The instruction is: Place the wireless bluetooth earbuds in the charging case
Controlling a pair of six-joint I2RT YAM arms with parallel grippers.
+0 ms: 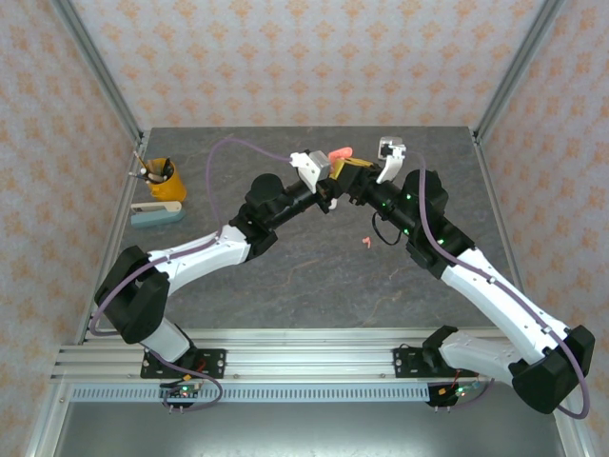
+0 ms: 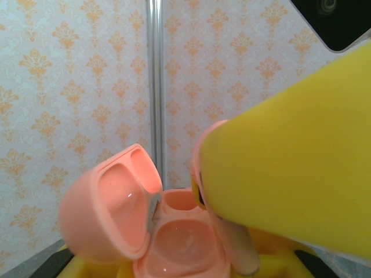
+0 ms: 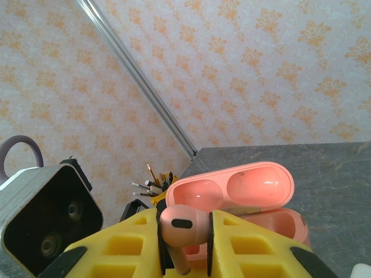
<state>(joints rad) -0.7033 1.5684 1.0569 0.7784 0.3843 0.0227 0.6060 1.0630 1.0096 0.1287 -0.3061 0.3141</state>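
Observation:
The coral-pink charging case point(image 2: 185, 243) is held up off the table with its lid point(image 2: 110, 208) swung open, and my left gripper point(image 2: 185, 271) is shut on its base. Both wells look empty. My right gripper point(image 3: 185, 234) holds a coral-pink earbud point(image 3: 185, 226), stem down, right in front of the open case point(image 3: 232, 191). In the left wrist view that earbud's stem point(image 2: 239, 246) hangs at the case's right edge, beside a yellow right finger point(image 2: 290, 162). In the top view the two grippers meet at the back centre point(image 1: 343, 174). A second pink earbud point(image 1: 364, 241) lies on the table.
A yellow pen holder point(image 1: 162, 178) with pens and a teal-and-white stapler point(image 1: 157, 212) stand at the back left. The grey table point(image 1: 304, 276) is walled by patterned panels. A white object point(image 3: 362, 271) shows at the corner of the right wrist view.

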